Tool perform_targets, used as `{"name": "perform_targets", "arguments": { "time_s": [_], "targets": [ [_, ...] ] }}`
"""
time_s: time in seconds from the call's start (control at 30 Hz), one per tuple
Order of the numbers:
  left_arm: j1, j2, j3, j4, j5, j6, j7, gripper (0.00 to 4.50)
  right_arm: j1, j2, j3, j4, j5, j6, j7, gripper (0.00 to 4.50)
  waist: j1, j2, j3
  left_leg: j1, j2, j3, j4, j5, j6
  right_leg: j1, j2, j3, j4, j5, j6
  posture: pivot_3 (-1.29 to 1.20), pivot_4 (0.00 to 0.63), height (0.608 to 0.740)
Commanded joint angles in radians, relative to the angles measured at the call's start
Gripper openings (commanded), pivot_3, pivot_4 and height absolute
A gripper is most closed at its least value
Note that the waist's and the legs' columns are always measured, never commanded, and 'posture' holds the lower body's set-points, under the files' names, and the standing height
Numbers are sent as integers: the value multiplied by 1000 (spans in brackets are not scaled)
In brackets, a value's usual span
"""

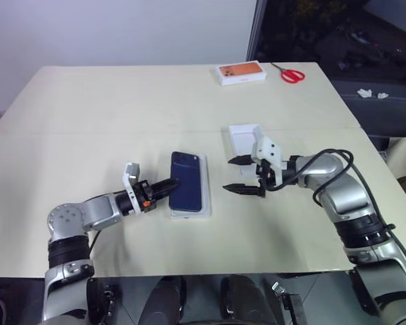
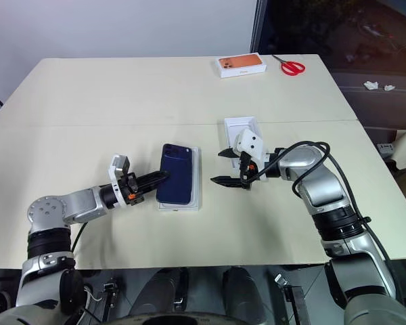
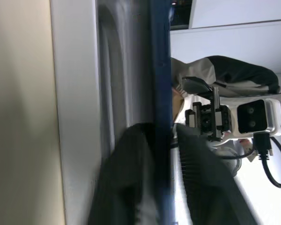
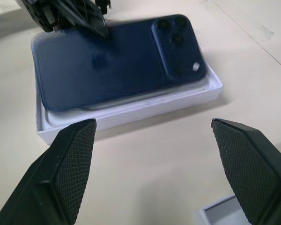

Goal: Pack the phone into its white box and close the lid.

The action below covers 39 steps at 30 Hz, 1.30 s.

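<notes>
Your left hand (image 1: 168,185) is reaching level across the beige tabletop (image 1: 122,108), its black fingers straddling the near-left edge of the slim dark blue glossy phone (image 1: 187,180); in the left wrist view the phone's edge is running between the two fingers, and you cannot tell whether they are pressing it or merely flanking it. Your right hand (image 1: 242,175) is pointing leftward and slightly down, its fingers standing wide apart and grasping nothing, just to the right of the phone. The phone is lying tilted in the shallow white cardboard box (image 1: 191,212), camera bump toward the far end, its left side riding over the box wall. The shallow white cardboard lid (image 1: 245,139) is resting behind your right hand, partly hidden by the wrist. Well apart, at the far edge, an orange-topped white box (image 1: 242,72) and red-handled scissors (image 1: 291,74) are lying.
</notes>
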Motion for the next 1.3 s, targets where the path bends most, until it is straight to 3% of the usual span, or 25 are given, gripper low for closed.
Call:
{"name": "perform_targets", "arguments": {
  "time_s": [0.03,0.1,0.83,1.1,1.2,1.3],
  "targets": [
    [-17,7,1,-17,-19,32,-2,3370,-12,-1,-21,-4,2,-18,-9,4142,1,0,0,0,0,0,0,0,0,0,0,0,0,0,0,0,150,740],
    [-19,10,4,-33,-27,42,2,4321,-14,2,-18,-3,3,-19,-9,4142,1,0,0,0,0,0,1,0,0,1,0,0,0,0,0,0,150,740],
    [14,180,26,-190,-129,98,-22,4321,-47,35,-2,38,-16,-39,-10,4142,-2,0,0,0,0,0,0,0,-1,0,0,0,0,0,0,0,150,740],
    [27,241,-23,-275,10,-53,-112,4321,-31,70,1,3,-8,-24,-44,4142,-1,0,0,0,0,0,0,0,-1,0,0,0,0,0,0,0,150,740],
    [25,225,-21,-272,15,-79,-112,3439,-27,116,15,-2,-19,-21,-89,3235,-2,0,0,0,0,0,0,0,-1,0,0,0,0,0,0,0,150,740],
    [29,207,-12,-275,1,-85,-86,1942,-21,160,24,-11,-13,4,-125,1706,-2,0,0,0,0,0,0,0,-1,0,0,0,0,0,0,0,150,740]
  ]
}}
